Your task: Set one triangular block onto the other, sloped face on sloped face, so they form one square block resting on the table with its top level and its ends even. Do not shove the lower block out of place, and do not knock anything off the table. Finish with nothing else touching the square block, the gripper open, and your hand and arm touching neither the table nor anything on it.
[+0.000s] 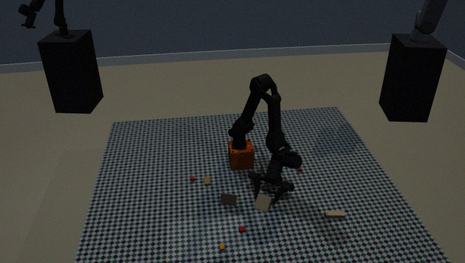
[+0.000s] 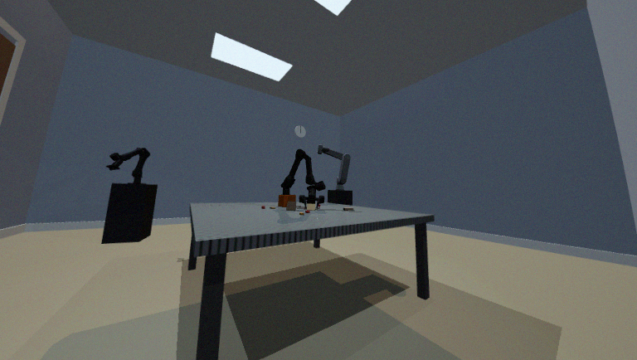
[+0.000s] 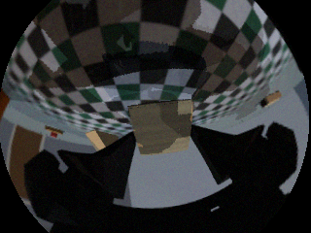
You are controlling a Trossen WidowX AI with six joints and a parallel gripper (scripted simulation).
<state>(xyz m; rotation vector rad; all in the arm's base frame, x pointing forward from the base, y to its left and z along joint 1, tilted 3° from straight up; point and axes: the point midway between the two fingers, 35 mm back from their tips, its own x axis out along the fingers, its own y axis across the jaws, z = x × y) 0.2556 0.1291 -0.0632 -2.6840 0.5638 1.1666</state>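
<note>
Showing a red cube (image 1: pixel 192 178) and tan piece (image 1: pixel 206 180) at left, one block (image 1: pixel 228 199) standing apart, the other (image 1: pixel 263 202) (image 3: pixel 161 127) between the gripper's (image 1: pixel 271 188) (image 3: pixel 162 165) parted, unclenched fingers, plank (image 1: pixel 335 214) (image 3: pixel 272 99) right, table edge (image 1: pixel 394 184) beyond.

- My arm (image 1: pixel 274 116) (image 2: pixel 308 170): black, slender links, rounded joint housings.
- My base block (image 1: pixel 241 160) (image 2: pixel 287 201): orange, box-shaped, dark spots at its top corners.
- My jaws (image 1: pixel 272 191) (image 2: pixel 310 203): black, tapered fingers.
</note>
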